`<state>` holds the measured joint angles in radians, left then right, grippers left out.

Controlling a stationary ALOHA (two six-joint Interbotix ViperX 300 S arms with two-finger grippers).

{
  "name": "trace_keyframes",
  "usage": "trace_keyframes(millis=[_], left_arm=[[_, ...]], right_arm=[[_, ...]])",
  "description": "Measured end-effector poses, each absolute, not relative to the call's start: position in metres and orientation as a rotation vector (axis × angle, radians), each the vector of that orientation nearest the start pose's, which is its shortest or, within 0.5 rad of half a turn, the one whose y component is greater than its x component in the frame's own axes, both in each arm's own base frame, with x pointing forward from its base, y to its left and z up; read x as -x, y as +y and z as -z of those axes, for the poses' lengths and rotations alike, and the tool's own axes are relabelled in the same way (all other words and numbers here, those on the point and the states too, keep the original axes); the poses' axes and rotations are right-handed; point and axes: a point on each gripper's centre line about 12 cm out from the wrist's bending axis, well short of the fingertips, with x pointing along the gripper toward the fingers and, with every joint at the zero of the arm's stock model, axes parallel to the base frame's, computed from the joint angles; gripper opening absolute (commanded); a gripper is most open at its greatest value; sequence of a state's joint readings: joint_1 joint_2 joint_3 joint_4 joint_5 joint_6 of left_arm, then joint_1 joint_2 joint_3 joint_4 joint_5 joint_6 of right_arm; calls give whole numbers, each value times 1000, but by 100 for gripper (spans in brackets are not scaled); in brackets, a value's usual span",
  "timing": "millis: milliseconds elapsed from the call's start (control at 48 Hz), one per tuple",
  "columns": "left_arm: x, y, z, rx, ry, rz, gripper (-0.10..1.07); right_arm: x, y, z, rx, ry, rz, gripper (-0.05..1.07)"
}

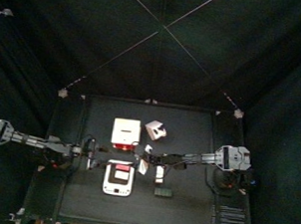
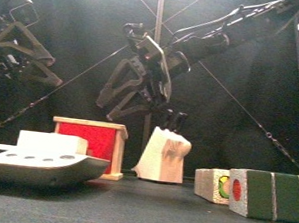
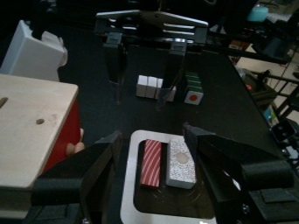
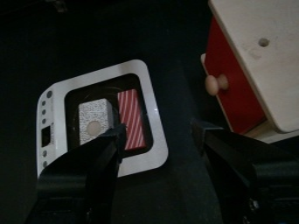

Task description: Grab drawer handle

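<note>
The drawer is a white box with a dark red band, at the table's middle. In the front view its red face shows. In the right wrist view its red front carries a small pale knob. My right gripper is open and empty. It hovers over the flat white slab, short of the knob and to its side. In the top view the right gripper reaches in from the right. My left gripper is open and empty, beside the drawer.
The white slab holds a red striped block and a grey block. A pale knife block stands right of the drawer. Small white and green blocks lie at the front right.
</note>
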<state>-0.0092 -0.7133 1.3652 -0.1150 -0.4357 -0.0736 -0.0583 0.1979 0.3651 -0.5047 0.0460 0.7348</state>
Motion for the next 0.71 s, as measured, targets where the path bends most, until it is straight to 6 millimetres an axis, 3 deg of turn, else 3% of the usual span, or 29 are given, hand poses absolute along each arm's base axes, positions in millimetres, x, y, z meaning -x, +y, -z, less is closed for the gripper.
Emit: trace_keyframes(millis=[375,708], left_arm=[[-223,10,-211,418,151,-157,92],[-240,8,-194,768,232,-321,92]], right_arm=[[-474,-58,-198,-246,541,197,91],[-476,-87,-214,-260,493,250,91]])
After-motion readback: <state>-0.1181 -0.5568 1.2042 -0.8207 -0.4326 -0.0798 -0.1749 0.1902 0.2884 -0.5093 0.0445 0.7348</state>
